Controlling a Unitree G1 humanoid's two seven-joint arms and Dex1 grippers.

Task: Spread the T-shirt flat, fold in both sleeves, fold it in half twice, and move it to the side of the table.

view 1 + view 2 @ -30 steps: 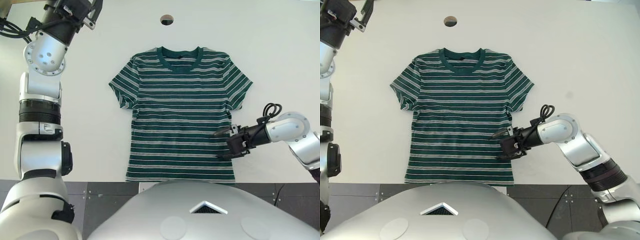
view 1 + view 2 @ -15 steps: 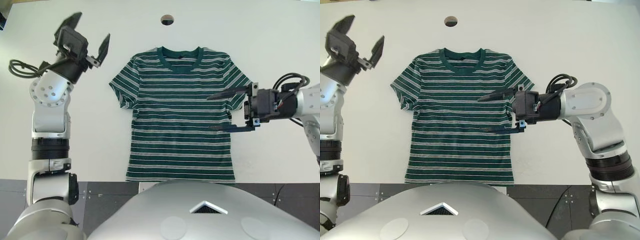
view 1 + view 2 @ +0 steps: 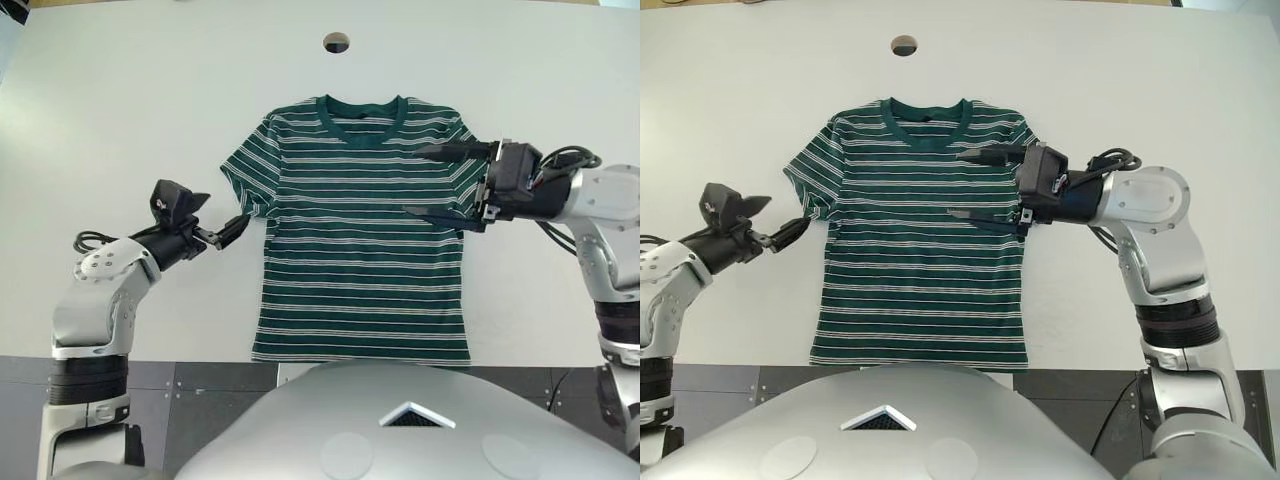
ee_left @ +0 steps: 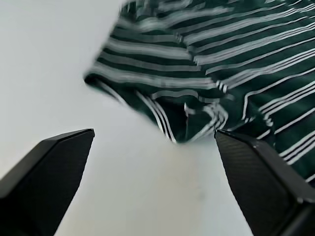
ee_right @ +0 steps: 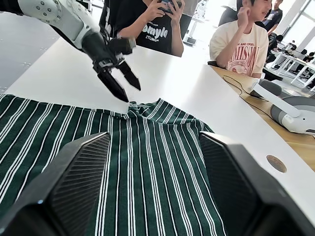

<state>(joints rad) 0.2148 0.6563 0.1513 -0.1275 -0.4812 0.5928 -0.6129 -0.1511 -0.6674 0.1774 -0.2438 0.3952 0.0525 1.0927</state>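
Both arms swung in: left gripper (image 3: 215, 214) beside left sleeve (image 3: 245, 182), right gripper (image 3: 418, 181) over right sleeve (image 3: 475, 185) | jaws spread, both empty | T-shirt (image 3: 360, 260) flat on white table (image 3: 140, 100) | soft, light, limp; pinch sleeve hems, left seemingly rumpled

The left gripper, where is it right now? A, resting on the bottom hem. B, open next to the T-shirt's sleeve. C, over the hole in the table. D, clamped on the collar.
B: the left gripper has its fingers spread right beside the sleeve of the T-shirt.
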